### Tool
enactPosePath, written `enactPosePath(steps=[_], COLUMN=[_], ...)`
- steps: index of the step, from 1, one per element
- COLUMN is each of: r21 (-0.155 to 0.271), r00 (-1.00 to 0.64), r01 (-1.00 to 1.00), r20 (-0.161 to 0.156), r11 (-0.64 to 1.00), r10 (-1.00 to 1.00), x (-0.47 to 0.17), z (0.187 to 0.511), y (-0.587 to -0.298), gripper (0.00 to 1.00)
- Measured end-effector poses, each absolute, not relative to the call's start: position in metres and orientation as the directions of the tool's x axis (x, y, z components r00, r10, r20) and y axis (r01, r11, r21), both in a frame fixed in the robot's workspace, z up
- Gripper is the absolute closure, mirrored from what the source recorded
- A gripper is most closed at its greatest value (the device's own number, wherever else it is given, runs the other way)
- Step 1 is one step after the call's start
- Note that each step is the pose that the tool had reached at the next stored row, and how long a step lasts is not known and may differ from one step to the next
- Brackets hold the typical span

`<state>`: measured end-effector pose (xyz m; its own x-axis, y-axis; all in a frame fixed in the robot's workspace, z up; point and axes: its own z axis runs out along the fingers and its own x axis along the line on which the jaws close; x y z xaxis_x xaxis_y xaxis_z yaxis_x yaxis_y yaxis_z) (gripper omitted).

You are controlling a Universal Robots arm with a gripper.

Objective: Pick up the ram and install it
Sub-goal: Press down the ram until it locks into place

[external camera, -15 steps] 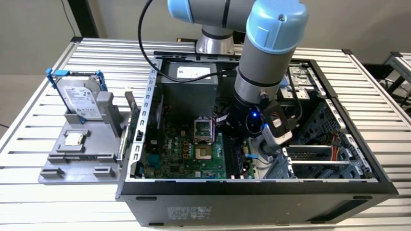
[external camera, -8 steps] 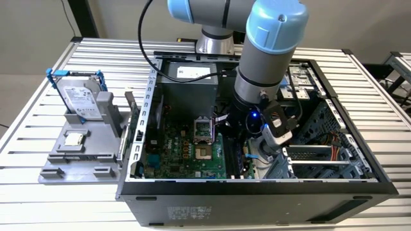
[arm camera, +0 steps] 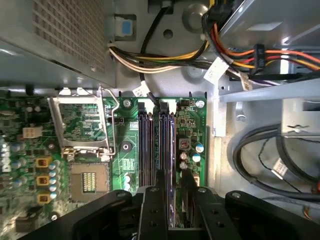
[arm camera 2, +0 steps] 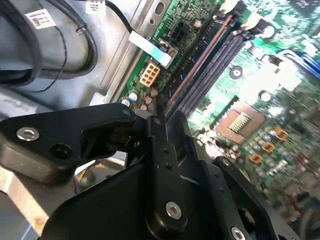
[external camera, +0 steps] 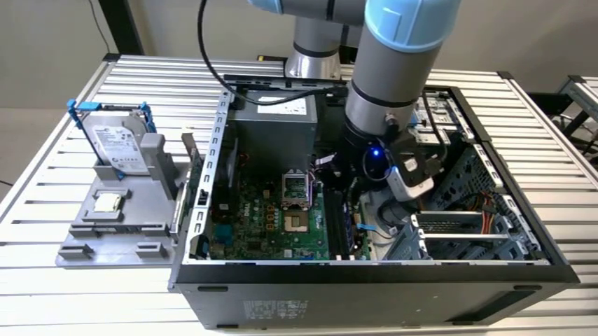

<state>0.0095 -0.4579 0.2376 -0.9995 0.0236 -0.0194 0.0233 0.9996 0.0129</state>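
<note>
In the centre of the exterior view, the black gripper (external camera: 353, 183) reaches down into the open black metal computer case (external camera: 374, 269), over the green motherboard (external camera: 271, 224). In the first wrist view the fingers (arm camera: 153, 200) are open over the dark slots (arm camera: 150, 145) at lower centre.

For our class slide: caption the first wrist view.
Gripper poised over the motherboard's memory slots, beside the open processor socket.
</note>
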Motion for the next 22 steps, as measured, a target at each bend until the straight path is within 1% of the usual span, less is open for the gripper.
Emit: enactPosePath(steps=[4, 5, 22], r21=[0.013, 0.013, 0.013], r00=[-1.0, -1.0, -1.0], r01=[0.024, 0.024, 0.024], r20=[-0.019, -0.019, -0.018], r11=[1.0, 1.0, 1.0], r10=[0.024, 0.024, 0.024], x=[0.0095, 0.0095, 0.0095], z=[0.2437, 0.2438, 0.2438], y=[-0.4579, -0.4579, -0.4582], gripper=[0.0, 1.0, 1.0])
